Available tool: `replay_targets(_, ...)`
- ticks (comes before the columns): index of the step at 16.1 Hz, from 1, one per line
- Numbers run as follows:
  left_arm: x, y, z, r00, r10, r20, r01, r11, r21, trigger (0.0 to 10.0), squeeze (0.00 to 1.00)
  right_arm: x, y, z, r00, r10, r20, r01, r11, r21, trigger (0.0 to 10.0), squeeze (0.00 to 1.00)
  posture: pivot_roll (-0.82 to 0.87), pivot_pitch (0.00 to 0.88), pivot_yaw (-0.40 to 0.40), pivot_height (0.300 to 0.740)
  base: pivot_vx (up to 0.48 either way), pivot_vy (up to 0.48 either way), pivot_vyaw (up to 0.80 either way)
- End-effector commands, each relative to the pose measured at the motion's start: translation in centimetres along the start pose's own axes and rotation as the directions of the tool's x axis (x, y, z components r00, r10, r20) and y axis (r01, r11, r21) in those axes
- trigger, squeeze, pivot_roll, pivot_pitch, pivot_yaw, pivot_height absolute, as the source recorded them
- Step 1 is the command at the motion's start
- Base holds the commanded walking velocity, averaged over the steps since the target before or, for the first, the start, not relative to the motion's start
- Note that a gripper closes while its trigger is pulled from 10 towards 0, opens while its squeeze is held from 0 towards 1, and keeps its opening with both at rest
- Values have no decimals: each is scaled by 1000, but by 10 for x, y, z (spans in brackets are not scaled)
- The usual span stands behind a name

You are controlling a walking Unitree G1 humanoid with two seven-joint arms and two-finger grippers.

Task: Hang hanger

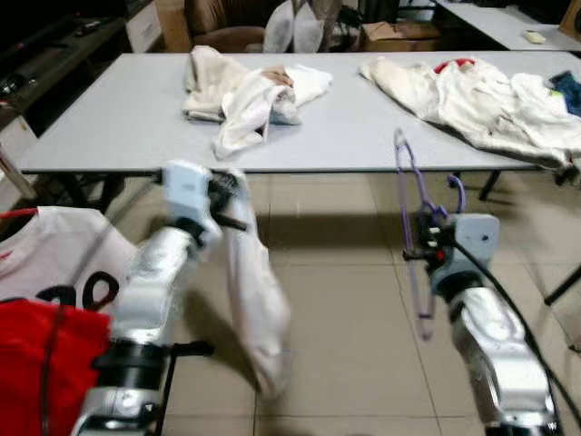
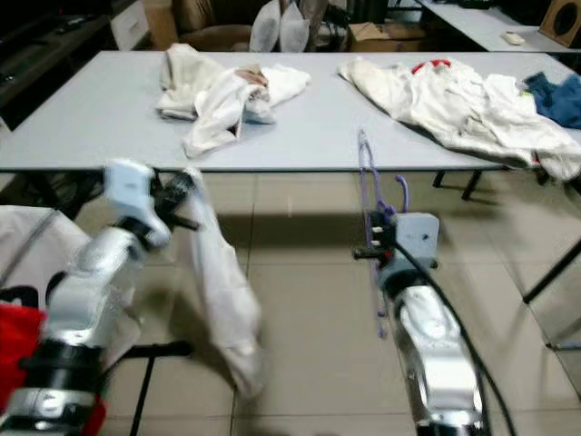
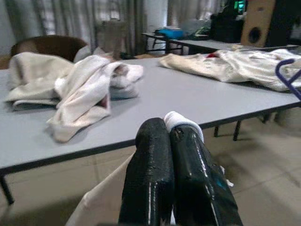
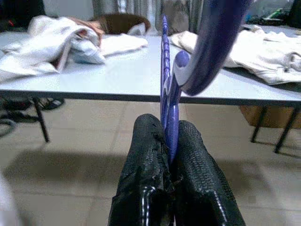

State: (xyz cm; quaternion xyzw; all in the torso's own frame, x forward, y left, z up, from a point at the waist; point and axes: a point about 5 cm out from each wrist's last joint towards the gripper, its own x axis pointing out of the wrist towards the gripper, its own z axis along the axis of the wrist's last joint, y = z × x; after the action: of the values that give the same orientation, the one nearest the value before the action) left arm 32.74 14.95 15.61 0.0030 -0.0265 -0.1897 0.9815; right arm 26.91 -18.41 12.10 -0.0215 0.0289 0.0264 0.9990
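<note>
Lower left of the frame, the left tool pinches a hanging white garment. Lower right, the right tool grips the purple hanger upright before the worktop.

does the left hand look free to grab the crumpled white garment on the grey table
Probably not: the left hand is shut on a hanging white cloth, short of the grey table where the crumpled white garment lies.
</note>
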Motion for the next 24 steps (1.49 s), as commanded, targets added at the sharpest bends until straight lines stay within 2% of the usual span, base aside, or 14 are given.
replay_targets(1,1,9,18,998,14,54,-16,999,28,10000,0,3,8,8,999,37,21,-36,999,-15,10000,0,-176,0,23,740,356,0,0)
replay_targets(4,7,8,27,998,-12,69,9,999,37,10000,0,3,5,15,998,62,22,-61,997,-36,10000,0,-185,0,48,740,358,0,0)
replay_targets(6,14,0,28,996,-54,68,51,998,36,10000,0,-2,-6,18,996,88,4,-87,993,-79,10000,0,-194,0,66,740,364,0,0)
replay_targets(9,20,-10,32,991,-108,77,106,994,29,10000,0,-7,-15,21,997,82,4,-82,994,-71,10000,0,-198,0,79,740,360,0,0)
replay_targets(10,20,-11,32,990,-115,77,113,993,28,10000,0,-8,-15,21,996,85,8,-85,994,-68,10000,0,-198,0,79,740,360,0,0)
replay_targets(11,19,-12,30,990,-116,73,115,993,25,10000,0,-10,-14,18,996,86,-8,-86,996,-30,10000,0,-202,0,79,740,360,0,0)
replay_targets(13,17,-14,26,991,-119,67,118,993,16,10000,0,-13,-13,18,996,92,-12,-92,996,-4,10000,0,-203,0,76,740,364,0,-784)
replay_targets(14,17,-15,25,990,-121,66,121,993,12,10000,0,-14,-14,19,995,104,-8,-105,994,-36,10000,0,-202,0,74,740,364,0,-788)
replay_targets(16,18,-16,27,989,-125,74,125,992,12,10000,0,-13,-15,25,994,110,18,-109,993,-37,10000,0,-205,0,71,740,360,0,-781)
replay_targets(20,18,-13,36,989,-107,106,106,994,18,10000,0,-16,-13,33,979,195,52,-192,980,-48,10000,0,-204,0,57,740,359,0,0)
replay_targets(22,18,-12,38,989,-99,114,97,995,19,10000,0,-15,-19,37,974,222,47,-213,967,-143,10000,0,-201,0,40,740,360,0,0)
replay_targets(24,18,-12,37,989,-99,112,97,995,21,10000,0,-13,-24,38,978,205,47,-197,971,-137,10000,0,-199,0,42,740,364,0,0)
